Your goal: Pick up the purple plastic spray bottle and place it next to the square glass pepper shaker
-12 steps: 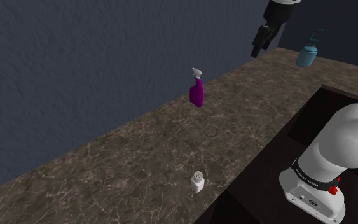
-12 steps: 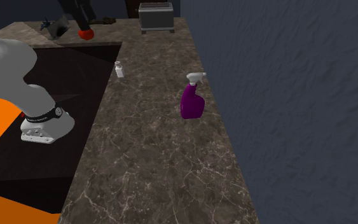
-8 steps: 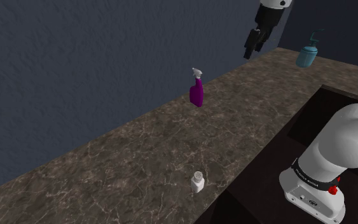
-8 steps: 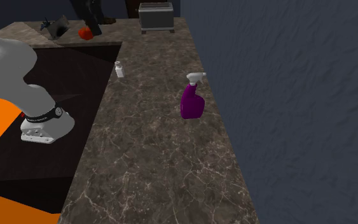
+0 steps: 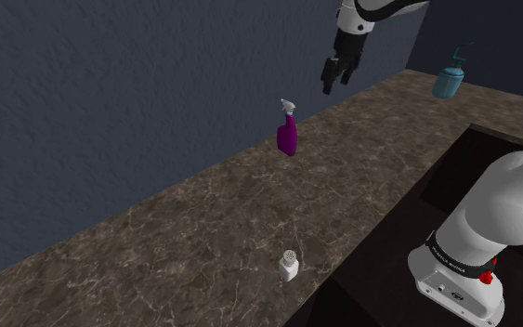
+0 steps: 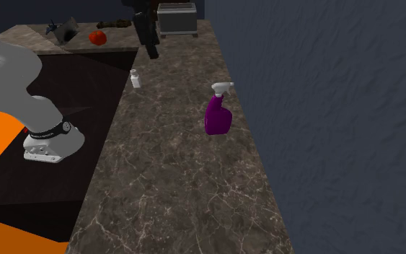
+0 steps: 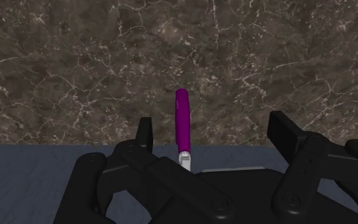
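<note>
Starting at the shoulder view's left: the purple spray bottle [image 5: 287, 137] with its white trigger head stands upright on the brown marbled countertop [image 5: 185, 232], close to the dark wall [image 5: 111, 93]. The pepper shaker [image 5: 289, 266] (small, drawn plain white) sits at the counter's front edge, well apart from the bottle. A bit further right, the black gripper [image 5: 333, 76] hangs in the air, higher than the bottle and not touching anything. Past that there's a teal soap dispenser [image 5: 449, 79], then the arm's white base [image 5: 468, 251] at lower right. In the wrist view the fingers [image 7: 147, 130] stand wide apart with nothing held, and the bottle shows between them, down on the counter by the wall.
</note>
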Controlling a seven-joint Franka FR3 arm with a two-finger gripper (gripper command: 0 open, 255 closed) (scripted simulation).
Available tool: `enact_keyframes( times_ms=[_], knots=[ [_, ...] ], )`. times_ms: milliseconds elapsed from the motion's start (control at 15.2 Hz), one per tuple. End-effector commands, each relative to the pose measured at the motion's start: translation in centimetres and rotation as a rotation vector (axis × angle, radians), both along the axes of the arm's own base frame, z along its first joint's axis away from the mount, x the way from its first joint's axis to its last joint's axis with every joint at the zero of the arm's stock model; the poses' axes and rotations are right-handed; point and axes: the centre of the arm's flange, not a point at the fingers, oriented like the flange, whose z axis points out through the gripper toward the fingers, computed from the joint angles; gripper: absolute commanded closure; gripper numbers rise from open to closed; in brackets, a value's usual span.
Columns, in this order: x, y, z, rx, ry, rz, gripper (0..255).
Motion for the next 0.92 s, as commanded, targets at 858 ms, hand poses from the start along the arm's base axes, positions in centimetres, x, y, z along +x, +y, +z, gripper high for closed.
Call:
enact_keyframes(
  times_ms=[858],
  knots=[
    [16.7, 0.3, -9.3, 0.004, 0.028, -0.087, 0]
  ],
)
